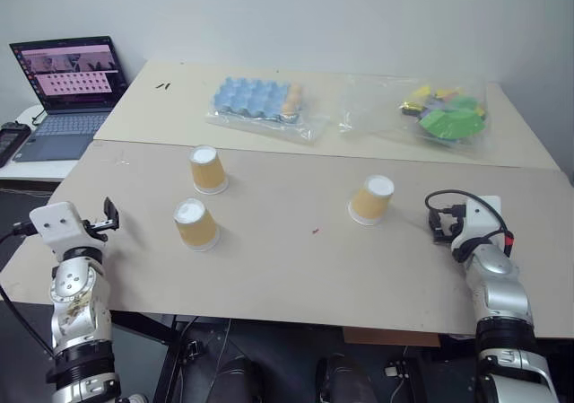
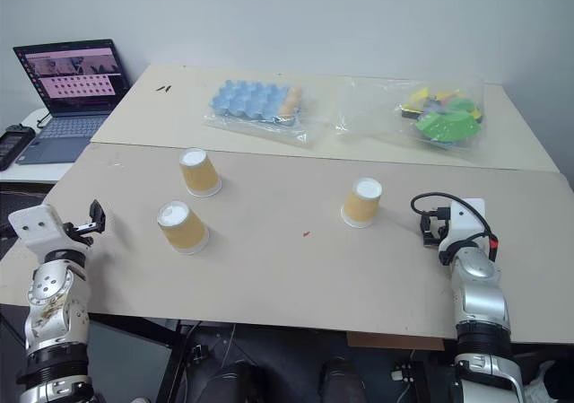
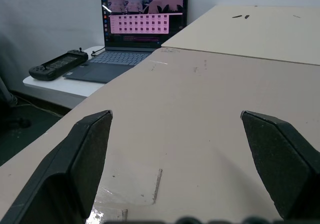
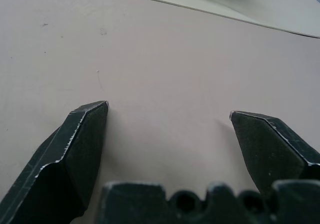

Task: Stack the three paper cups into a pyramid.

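Three paper cups, all upside down on the near counter (image 1: 296, 268), none stacked: tapered, tan matte sides, white round bases facing up, white rims on the surface. Far-left cup (image 1: 208, 170) and near-left cup (image 1: 195, 223) sit close together but apart; third cup (image 1: 371, 199) stands well apart to the right, near the right gripper.

Left gripper (image 3: 177, 126): fingers released, spread wide, nothing between them, hovering over the counter's left edge. Fingers (image 3: 82, 159) are black, wedge-shaped, matte. Right gripper (image 4: 167, 112): fingers likewise wide apart and empty, low over bare counter to the right of the third cup; black finger (image 4: 75, 154) shows scuffed pale edges.

Counter is smooth beige laminate with faint scratches and a small red speck (image 1: 315, 232). A second beige counter (image 1: 179, 89) butts against it behind, seam visible. On that one: blue moulded tray of round cells (image 1: 256, 98) inside a clear crinkled plastic bag, and another clear bag (image 1: 444, 111) with green and yellow pieces.

Left side: open laptop (image 1: 72, 89) with lit screen on a white side table, black handheld controller (image 3: 57, 64) beside it. Plain white wall behind.
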You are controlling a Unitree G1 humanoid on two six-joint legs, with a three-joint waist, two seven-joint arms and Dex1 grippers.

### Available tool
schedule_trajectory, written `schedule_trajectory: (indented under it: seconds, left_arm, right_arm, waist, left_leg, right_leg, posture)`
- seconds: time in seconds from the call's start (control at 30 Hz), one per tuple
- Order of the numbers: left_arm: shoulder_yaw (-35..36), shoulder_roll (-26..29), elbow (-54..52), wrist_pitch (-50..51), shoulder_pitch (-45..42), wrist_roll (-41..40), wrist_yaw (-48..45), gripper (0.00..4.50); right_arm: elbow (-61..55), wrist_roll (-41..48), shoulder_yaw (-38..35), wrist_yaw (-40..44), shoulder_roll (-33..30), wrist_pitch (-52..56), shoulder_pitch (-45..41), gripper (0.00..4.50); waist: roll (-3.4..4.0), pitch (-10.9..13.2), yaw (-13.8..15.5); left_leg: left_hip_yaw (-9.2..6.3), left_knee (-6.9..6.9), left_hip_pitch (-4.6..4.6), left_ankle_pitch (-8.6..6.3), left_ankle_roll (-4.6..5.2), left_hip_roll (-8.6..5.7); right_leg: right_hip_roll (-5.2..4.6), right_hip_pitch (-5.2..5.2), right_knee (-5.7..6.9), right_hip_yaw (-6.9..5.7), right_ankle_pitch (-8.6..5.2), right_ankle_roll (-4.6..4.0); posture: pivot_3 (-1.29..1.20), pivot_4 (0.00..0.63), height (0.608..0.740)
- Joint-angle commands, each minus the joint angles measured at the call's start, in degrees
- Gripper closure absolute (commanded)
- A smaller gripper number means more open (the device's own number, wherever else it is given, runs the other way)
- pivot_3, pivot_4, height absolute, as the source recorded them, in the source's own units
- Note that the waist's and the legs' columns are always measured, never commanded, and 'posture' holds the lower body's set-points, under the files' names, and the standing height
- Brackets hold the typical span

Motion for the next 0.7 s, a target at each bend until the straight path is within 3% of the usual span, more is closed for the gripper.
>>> schedule_trajectory:
  seconds: [0.03,0.13,0.27,0.33,0.47,0.53,0.6,0.7]
  left_arm:
    - [-0.6,1.1,-0.7,0.1,-1.4,0.6,-0.5,0.11]
    - [-1.0,1.1,-0.4,1.3,-1.8,0.1,-1.3,0.11]
    - [-1.4,0.8,-0.8,1.6,-1.5,0.2,-1.6,0.11]
    - [-1.7,0.6,-1.1,1.9,-1.3,0.2,-1.6,0.11]
    - [-2.1,0.6,-1.4,2.4,-1.2,0.0,-1.9,0.11]
    - [-2.3,1.0,-1.2,2.5,-1.1,0.0,-2.6,0.11]
    - [-2.7,2.3,-1.7,2.4,0.0,0.3,-4.9,0.11]
    - [-2.3,6.1,-4.2,3.2,3.8,-1.2,-11.5,0.11]
  right_arm:
    - [-3.7,1.2,-2.7,-1.2,-1.5,0.6,-0.8,0.0]
    - [-16.3,8.4,-5.6,0.7,-2.8,5.2,-7.3,0.0]
    - [-29.3,20.6,-3.6,6.5,-2.3,15.8,-16.0,0.0]
    - [-37.5,29.7,2.5,11.9,-0.3,23.4,-20.2,0.0]
    - [-47.3,37.7,14.8,22.1,-0.7,32.5,-21.5,0.0]
    - [-48.9,37.1,20.9,27.9,-3.1,34.2,-20.7,0.0]
    - [-47.8,30.8,27.8,33.3,-7.3,32.0,-19.4,0.0]
    - [-45.7,25.5,33.3,37.0,-9.8,29.1,-18.6,0.0]
  waist:
    - [0.0,0.0,0.0]
    - [0.13,0.1,0.0]
    - [0.37,0.2,-1.2]
    - [0.29,0.1,-1.4]
    - [0.01,0.0,-1.3]
    - [0.01,0.0,-0.8]
    - [-0.01,0.0,0.1]
    - [-0.05,-0.1,0.3]
  left_leg:
    - [0.0,0.0,0.0,0.0,0.0,0.0]
    - [0.01,0.0,-0.07,0.0,0.0,-0.03]
    - [0.1,-0.02,-0.02,0.01,0.01,0.01]
    - [0.05,-0.12,0.03,0.03,-0.06,0.28]
    - [0.02,-0.3,0.03,0.03,-0.17,0.51]
    - [0.03,-0.31,-0.12,0.01,-0.12,0.42]
    - [0.02,-0.27,-0.22,-0.09,0.06,0.25]
    - [0.04,-0.06,-0.37,-0.23,0.28,0.12]
  right_leg:
    - [0.0,0.0,0.0,0.0,0.0,0.0]
    - [-0.03,-0.09,0.03,0.03,0.0,0.0]
    - [0.01,-0.23,0.21,0.26,0.01,-0.01]
    - [0.25,-0.15,0.08,0.09,0.01,-0.02]
    - [0.5,-0.11,0.06,-0.05,0.03,-0.06]
    - [0.43,-0.14,-0.02,-0.08,0.05,-0.1]
    - [0.25,-0.14,-0.11,-0.15,0.05,-0.09]
    - [0.11,-0.14,-0.21,-0.18,0.06,-0.03]
  posture:
    - [0.0,0.15,0.733]
    - [0.0,0.15,0.733]
    - [0.0,0.15,0.733]
    - [0.0,0.15,0.733]
    - [0.0,0.15,0.733]
    - [0.0,0.15,0.733]
    - [0.0,0.15,0.733]
    - [0.0,0.15,0.733]
